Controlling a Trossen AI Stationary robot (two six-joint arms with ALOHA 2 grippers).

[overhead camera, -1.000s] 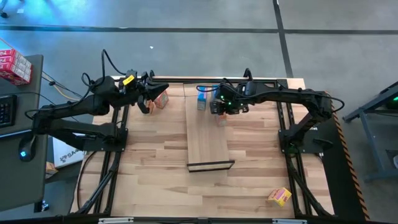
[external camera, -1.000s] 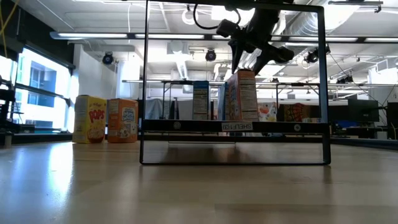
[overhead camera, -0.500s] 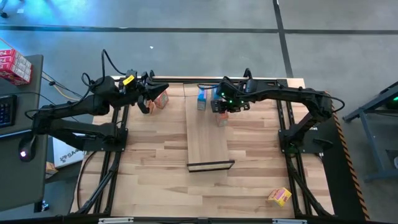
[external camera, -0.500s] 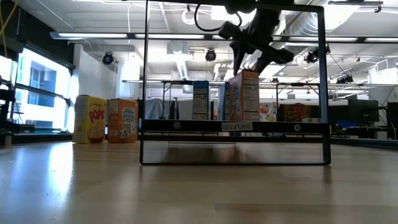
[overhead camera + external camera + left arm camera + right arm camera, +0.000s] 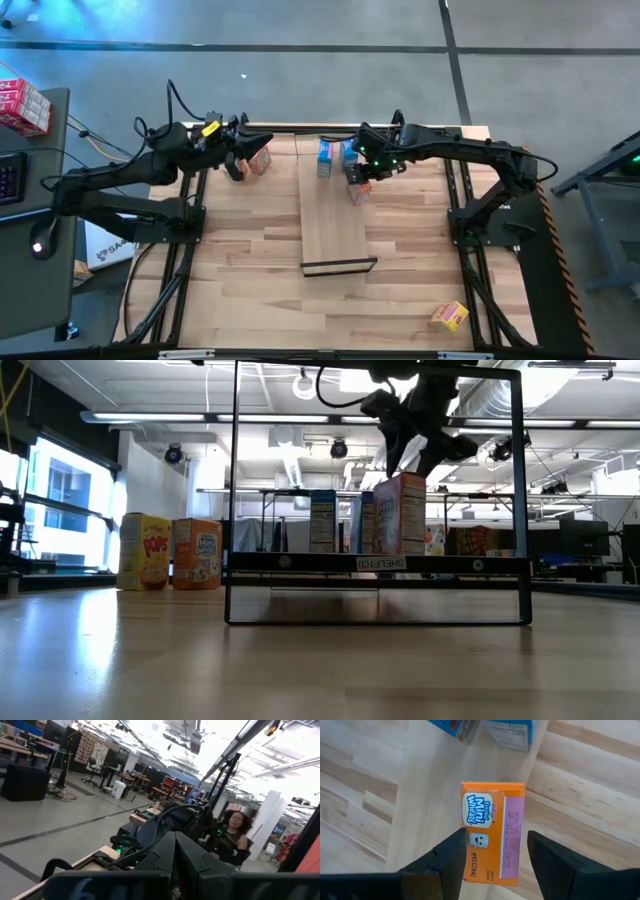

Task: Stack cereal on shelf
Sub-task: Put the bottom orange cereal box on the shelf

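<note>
The shelf is a pale board lying lengthwise on the tabletop. An orange-pink cereal box stands upright on it, in front of two blue boxes at the far end. My right gripper is open just above that box's top, a finger on either side. My left gripper is shut and waits beside a second orange box off the shelf's left. A yellow box stands next to that one. Another yellow box lies near the table's right near corner.
The shelf's black end frame rises around the boxes in the low view. The board's near half is bare. A person shows in the room beyond the table in the left wrist view.
My right gripper carried the orange-pink box a little toward the shelf's right edge. The box now stands under the open gripper on the board. My left arm kept still.
</note>
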